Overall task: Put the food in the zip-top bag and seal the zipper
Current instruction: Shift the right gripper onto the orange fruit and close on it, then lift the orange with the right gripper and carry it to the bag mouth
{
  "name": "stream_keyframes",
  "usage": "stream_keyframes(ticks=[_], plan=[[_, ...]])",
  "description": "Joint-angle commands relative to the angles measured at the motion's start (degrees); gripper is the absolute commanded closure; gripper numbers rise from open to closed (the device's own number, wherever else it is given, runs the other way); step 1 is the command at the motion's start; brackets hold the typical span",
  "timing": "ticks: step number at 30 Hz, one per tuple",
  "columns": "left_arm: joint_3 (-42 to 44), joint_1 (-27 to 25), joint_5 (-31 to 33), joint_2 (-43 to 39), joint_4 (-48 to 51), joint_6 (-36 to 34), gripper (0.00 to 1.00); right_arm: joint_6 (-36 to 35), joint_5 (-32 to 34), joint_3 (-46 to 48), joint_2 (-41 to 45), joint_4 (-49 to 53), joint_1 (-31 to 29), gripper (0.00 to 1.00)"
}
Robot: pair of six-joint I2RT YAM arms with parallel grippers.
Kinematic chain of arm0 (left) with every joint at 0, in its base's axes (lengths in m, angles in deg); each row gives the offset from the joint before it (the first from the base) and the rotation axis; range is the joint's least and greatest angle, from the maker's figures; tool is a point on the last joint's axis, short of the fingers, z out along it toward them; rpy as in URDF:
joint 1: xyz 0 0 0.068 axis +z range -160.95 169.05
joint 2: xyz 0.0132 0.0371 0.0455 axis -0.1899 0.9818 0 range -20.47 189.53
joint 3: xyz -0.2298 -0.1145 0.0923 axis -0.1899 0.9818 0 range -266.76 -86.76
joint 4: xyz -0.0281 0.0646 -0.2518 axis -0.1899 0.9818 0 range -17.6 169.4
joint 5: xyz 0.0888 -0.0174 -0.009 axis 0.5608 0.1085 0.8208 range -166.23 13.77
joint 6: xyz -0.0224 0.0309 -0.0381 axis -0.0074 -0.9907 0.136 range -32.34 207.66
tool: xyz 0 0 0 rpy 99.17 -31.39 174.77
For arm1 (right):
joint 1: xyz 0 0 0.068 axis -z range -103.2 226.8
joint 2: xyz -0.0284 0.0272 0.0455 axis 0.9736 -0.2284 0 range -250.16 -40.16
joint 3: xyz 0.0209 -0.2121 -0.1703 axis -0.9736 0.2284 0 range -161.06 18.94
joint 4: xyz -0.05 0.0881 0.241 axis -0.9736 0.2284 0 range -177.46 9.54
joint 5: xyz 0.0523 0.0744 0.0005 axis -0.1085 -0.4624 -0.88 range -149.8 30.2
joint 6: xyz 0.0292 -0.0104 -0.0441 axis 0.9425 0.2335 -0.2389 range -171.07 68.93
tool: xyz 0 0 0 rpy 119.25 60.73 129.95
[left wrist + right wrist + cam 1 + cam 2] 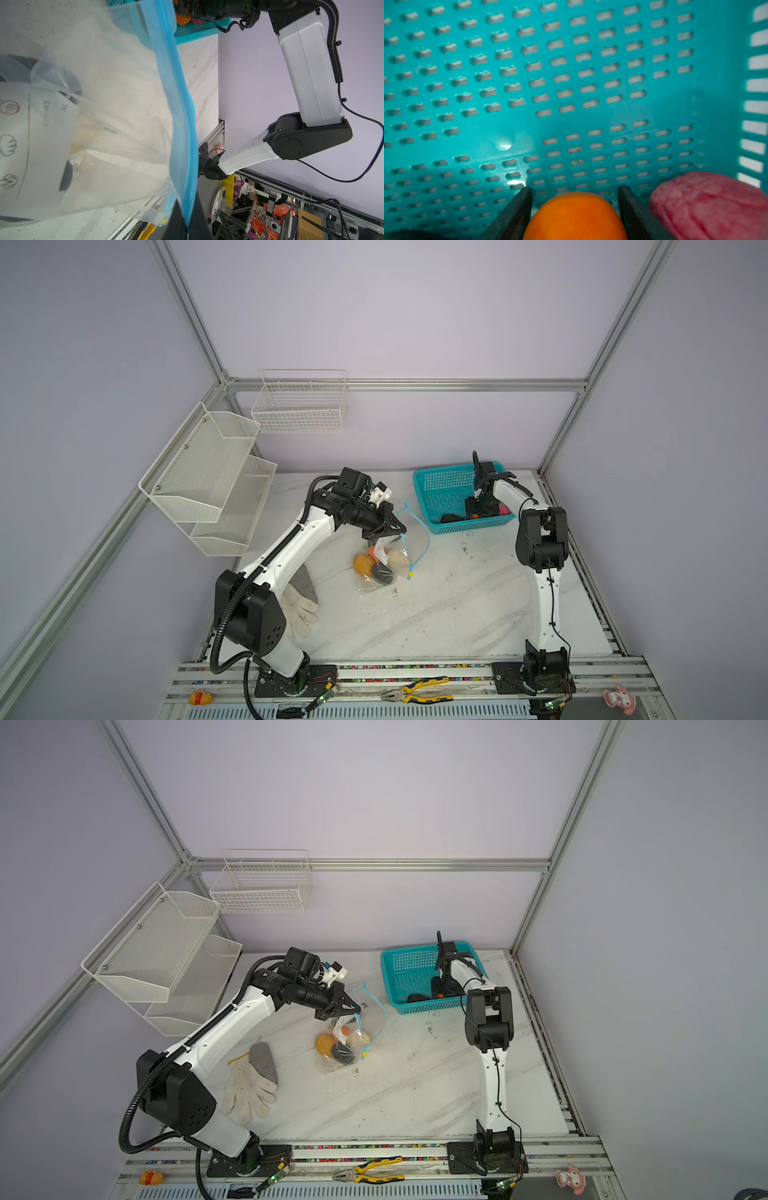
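Observation:
In both top views my left gripper (400, 533) (356, 1011) is shut on the zipper (424, 531) (380, 1006), holding the mouth of the zip-top bag (388, 568) (347, 1048) up off the table. The left wrist view shows the blue strip pinched at my left gripper (187, 228). Inside the bag lie a yellow-orange food (362, 563), a cream one (397, 559) and a dark one (381, 573). My right gripper (574, 189) is down in the teal basket (440, 485), open, its fingers either side of an orange food (575, 218). A pink food (708, 203) lies beside it.
A dark food (451, 517) lies in the basket's near corner. A white glove (249, 1090) and a grey cloth (264, 1060) lie by the left arm. White racks (208, 477) hang at the left wall. Pliers (419, 691), a toy figure (200, 697) and a pink doll (621, 699) sit on the front rail.

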Motion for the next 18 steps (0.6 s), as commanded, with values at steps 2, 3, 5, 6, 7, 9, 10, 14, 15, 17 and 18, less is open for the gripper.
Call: stream_keyframes(ticks=[2,3,5,6,7,9,10,14,15,17,18], plan=[[-0.90,0.27,-1.62,0.03,-0.52,-1.35,1.00,0.25,0.75,-2.83,-1.09,3.12,-0.25,0.41],[-0.91,0.32,-1.66,0.10,-0.53,-1.38,1.00,0.41,0.51,-3.15,-0.77,2.66,-0.25,0.42],[-0.97,0.25,-1.50,0.01,-0.53,-1.41,1.00,0.93,0.20,-3.96,-0.43,1.98,-0.27,0.44],[-0.99,0.27,-1.46,0.01,-0.52,-1.43,1.00,1.22,0.17,-4.45,-0.35,1.85,-0.32,0.45],[-0.99,0.30,-1.43,0.01,-0.52,-1.38,1.00,1.43,0.05,-5.14,-0.39,1.77,-0.30,0.46],[-0.99,0.24,-1.35,0.18,-0.53,-1.32,1.00,1.95,-0.33,-6.35,-0.25,1.06,-0.25,0.48],[-0.97,0.23,-1.43,0.23,-0.53,-1.28,1.00,2.21,-0.63,-7.05,-0.25,0.73,-0.33,0.49],[-1.24,0.43,-1.28,0.64,-0.70,-1.07,1.00,3.09,-1.90,-8.85,0.84,-0.67,-0.27,0.50],[-1.34,0.40,-1.31,0.76,-0.79,-0.99,1.00,3.54,-2.48,-8.79,1.89,-1.29,-0.26,0.50],[-1.79,0.48,-1.11,1.14,-0.74,-0.81,1.00,4.32,-3.88,-7.41,4.64,-3.68,-0.50,0.50],[-1.95,0.52,-1.04,1.36,-0.86,-0.73,1.00,4.81,-4.51,-6.28,6.25,-4.85,-0.58,0.50]])
